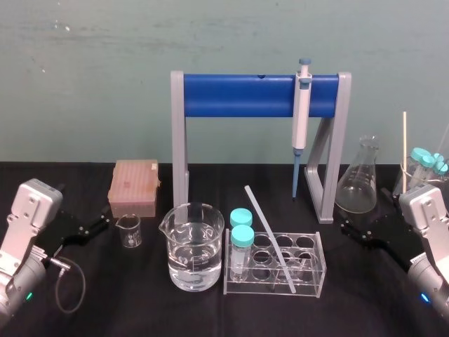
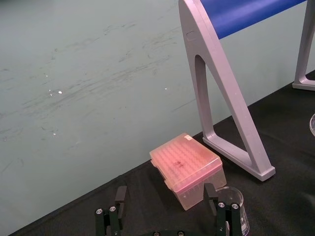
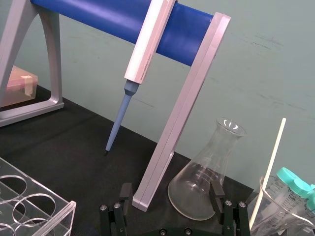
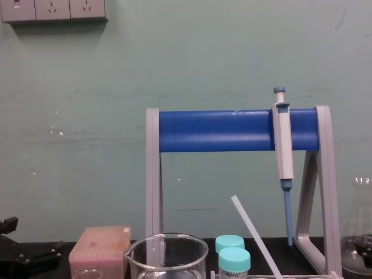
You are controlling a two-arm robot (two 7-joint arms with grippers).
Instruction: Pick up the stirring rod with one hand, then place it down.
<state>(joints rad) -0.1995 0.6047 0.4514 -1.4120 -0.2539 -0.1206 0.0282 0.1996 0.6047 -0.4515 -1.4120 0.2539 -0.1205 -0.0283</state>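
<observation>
The stirring rod (image 1: 270,239) is a thin translucent white stick leaning slantwise in the clear tube rack (image 1: 309,277), its upper end pointing back left; the chest view shows the stirring rod (image 4: 253,232) rising beside the capped tubes. My right gripper (image 1: 345,228) hovers open to the right of the rack, in front of the flask, with nothing between its fingers (image 3: 126,192). My left gripper (image 1: 104,225) rests open at the far left near the small beaker, also holding nothing, its fingers (image 2: 120,195) spread apart.
A large beaker of water (image 1: 193,246) and two teal-capped tubes (image 1: 241,235) stand left of the rod. The blue-barred stand (image 1: 259,95) holds a pipette (image 1: 302,119). A pink tip box (image 1: 133,186), small beaker (image 1: 129,230), conical flask (image 1: 359,182) and a beaker with a cream stick (image 1: 404,151) surround them.
</observation>
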